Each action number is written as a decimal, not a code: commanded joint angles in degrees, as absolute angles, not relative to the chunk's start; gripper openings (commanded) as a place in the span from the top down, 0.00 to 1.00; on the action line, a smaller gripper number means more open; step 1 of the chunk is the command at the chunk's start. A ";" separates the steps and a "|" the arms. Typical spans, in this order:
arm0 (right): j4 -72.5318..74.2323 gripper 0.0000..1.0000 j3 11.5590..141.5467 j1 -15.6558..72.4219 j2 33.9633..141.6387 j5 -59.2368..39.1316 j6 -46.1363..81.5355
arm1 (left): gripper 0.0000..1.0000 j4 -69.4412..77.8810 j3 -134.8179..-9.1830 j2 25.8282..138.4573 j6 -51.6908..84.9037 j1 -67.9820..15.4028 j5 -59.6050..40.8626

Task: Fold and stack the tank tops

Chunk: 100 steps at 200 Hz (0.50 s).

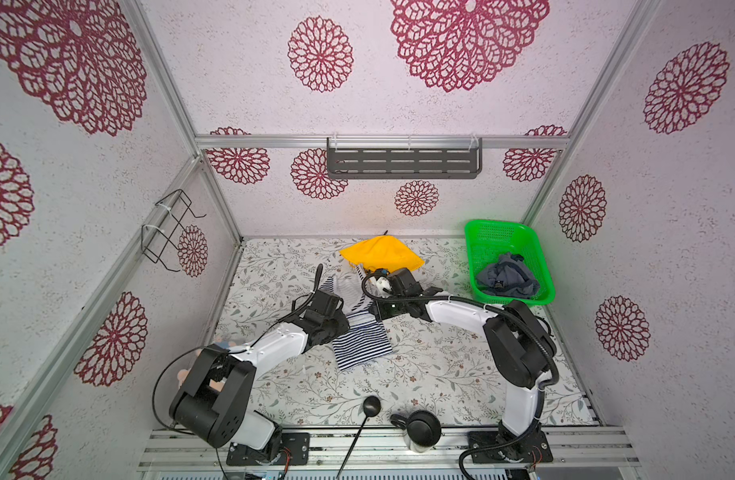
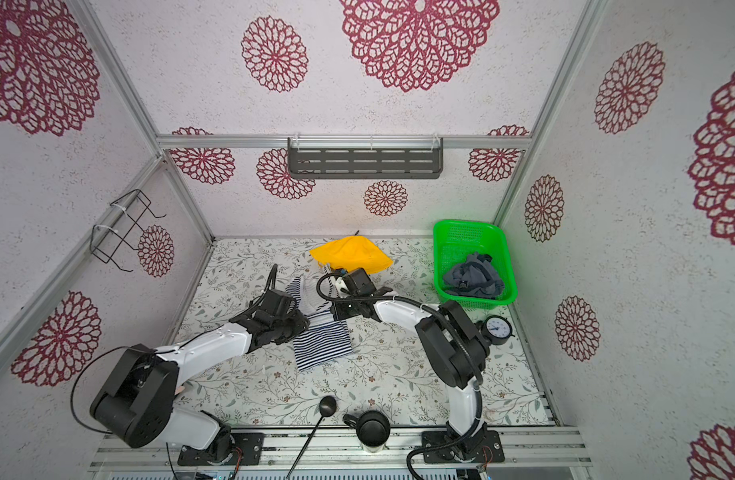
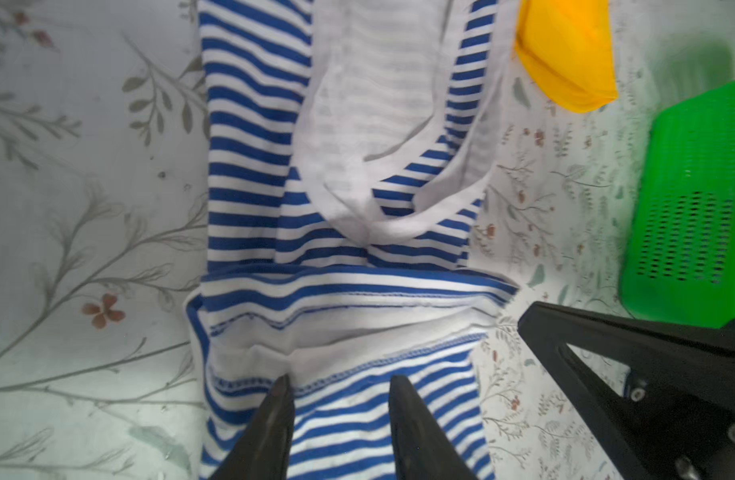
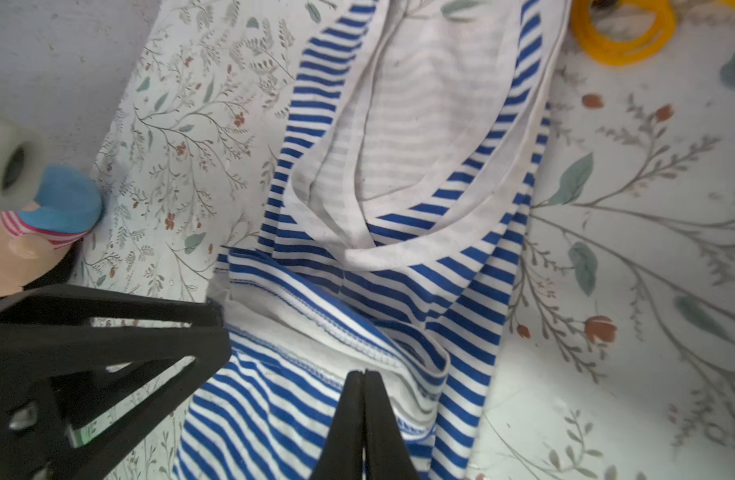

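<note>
A navy-and-white striped tank top [image 1: 362, 341] [image 2: 322, 343] lies mid-table with its lower part folded up over the body, straps toward the back wall. My left gripper [image 3: 340, 379] hovers over the folded hem [image 3: 336, 291], jaws apart, with nothing between them. My right gripper [image 4: 362, 372] is shut, its tips together just above the hem on the tank top's other side [image 4: 357, 291]; no cloth shows between them. A slate blue-grey tank top [image 1: 507, 276] [image 2: 473, 276] lies crumpled in the green basket [image 1: 498, 226]. Both grippers are close together at the fold.
A yellow hat [image 1: 382, 253] [image 3: 565, 54] lies behind the striped top, its cord [image 4: 623, 37] near the straps. A black ladle [image 1: 372, 405] and black mug [image 1: 419, 428] sit at the front edge. A dial gauge [image 2: 496, 330] stands right; a doll [image 4: 45, 224] lies at the left wall.
</note>
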State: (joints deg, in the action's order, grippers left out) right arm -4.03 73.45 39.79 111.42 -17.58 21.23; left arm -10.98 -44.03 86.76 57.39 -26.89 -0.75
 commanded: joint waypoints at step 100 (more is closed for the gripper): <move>-5.11 0.86 76.88 36.60 112.61 -12.32 20.01 | 0.53 -7.81 -45.94 88.45 56.31 -23.84 2.01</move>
